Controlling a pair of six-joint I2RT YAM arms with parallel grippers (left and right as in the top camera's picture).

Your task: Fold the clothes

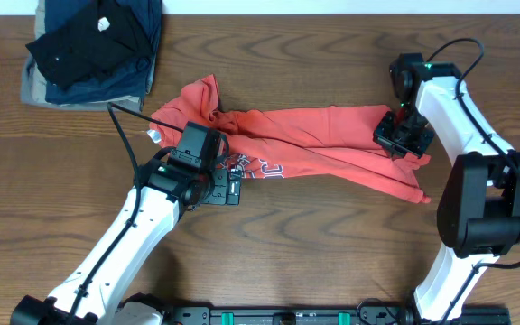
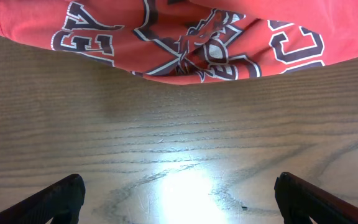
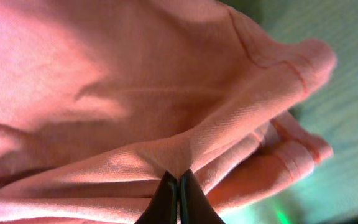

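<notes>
The orange-red T-shirt lies bunched in a long strip across the middle of the table, its lettering facing up near the left end. My left gripper is open and empty over bare wood just in front of the shirt's lettered edge; its two fingertips stand wide apart. My right gripper is shut on a pinched fold of the shirt near its right end, the fingertips pressed together with cloth between them.
A pile of folded black, navy and khaki garments sits at the back left corner. A black cable runs along my left arm to its gripper. Wood table in front of the shirt.
</notes>
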